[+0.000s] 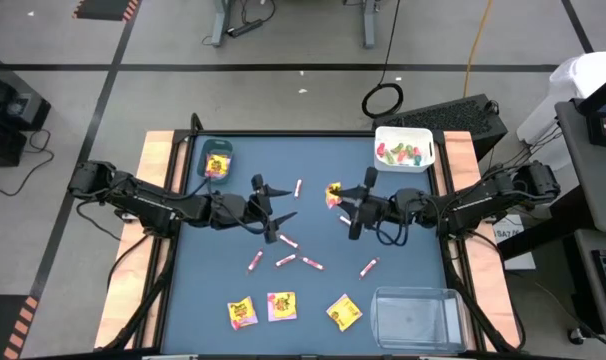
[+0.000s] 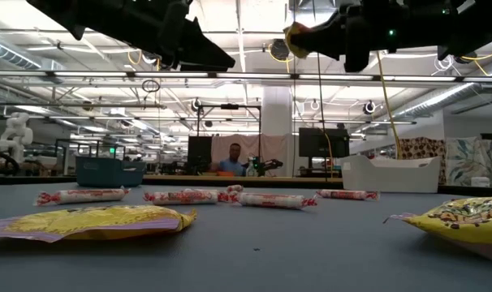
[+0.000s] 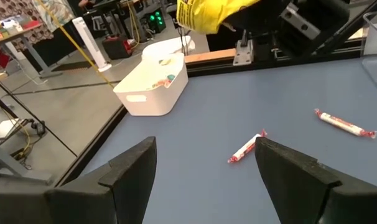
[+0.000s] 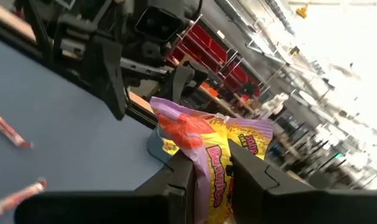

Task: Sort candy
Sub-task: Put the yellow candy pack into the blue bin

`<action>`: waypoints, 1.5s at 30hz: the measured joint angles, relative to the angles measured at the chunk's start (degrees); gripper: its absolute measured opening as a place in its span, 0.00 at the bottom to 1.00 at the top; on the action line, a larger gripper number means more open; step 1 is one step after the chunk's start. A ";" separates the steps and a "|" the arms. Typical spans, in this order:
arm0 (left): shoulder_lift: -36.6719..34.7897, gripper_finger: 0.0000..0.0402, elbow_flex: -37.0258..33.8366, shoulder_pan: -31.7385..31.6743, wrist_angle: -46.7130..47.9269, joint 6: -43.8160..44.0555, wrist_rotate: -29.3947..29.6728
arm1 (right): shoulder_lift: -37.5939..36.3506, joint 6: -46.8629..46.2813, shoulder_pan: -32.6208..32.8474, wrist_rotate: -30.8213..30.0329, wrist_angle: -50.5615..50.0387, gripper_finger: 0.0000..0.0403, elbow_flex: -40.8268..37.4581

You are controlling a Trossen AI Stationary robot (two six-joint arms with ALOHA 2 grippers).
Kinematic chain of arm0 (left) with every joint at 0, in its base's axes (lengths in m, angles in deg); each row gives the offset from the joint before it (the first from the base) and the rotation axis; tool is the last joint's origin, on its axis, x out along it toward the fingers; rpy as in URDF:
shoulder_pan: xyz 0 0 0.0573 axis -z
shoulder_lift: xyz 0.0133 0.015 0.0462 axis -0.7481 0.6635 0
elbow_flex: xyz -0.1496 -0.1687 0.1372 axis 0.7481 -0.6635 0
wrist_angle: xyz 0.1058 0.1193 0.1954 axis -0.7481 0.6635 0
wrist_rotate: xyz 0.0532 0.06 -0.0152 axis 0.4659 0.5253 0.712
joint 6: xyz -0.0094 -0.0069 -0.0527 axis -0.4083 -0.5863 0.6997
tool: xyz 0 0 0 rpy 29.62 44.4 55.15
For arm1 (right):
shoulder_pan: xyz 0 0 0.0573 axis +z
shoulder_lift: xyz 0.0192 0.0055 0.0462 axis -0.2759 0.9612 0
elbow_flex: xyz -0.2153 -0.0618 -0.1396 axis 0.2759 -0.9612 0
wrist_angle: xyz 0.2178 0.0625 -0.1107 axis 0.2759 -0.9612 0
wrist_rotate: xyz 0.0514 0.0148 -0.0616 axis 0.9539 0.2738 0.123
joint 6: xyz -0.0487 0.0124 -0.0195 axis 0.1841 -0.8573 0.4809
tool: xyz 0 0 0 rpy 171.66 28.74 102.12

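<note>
The candy lies spread over the blue table [image 1: 403,240]: pink-white sticks [image 1: 285,261] near the middle and yellow packets [image 1: 281,306] along the near edge. My right gripper [image 1: 341,200] hangs above the table's middle, shut on one yellow packet [image 1: 333,193]. My left gripper [image 1: 275,210] faces it from the left, open and holding nothing; in the left wrist view a stick [image 3: 246,148] lies on the table beyond its fingers. Another yellow packet rests in the teal bin [image 1: 215,160]. My right gripper pinches the yellow packet between its two fingers [image 4: 176,180], by the part of it nearest the wrist [image 4: 212,177]. The fingers reach in level from the table's right. The rest of the packet [image 4: 201,134] sticks out past the fingertips, crumpled, lifted clear of the table.
A white bin [image 1: 403,148] with green and red sweets stands at the far right, a clear bin [image 1: 415,315] at the near right corner. Wooden rails [image 1: 155,150] edge the table on both sides. In the low view a person sits far behind the table.
</note>
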 joint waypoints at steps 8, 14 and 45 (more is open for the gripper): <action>0.00 0.69 0.00 0.00 -0.01 -0.04 -0.02 | 0.00 -15.68 0.00 0.02 -0.04 0.16 0.02; 0.00 0.69 0.00 -0.01 -0.01 -0.04 -0.06 | 0.00 -26.49 0.00 0.18 -0.07 0.16 0.02; 0.00 0.69 0.00 1.91 -0.20 0.07 -0.26 | 0.00 -67.89 0.02 0.37 -2.60 0.16 0.02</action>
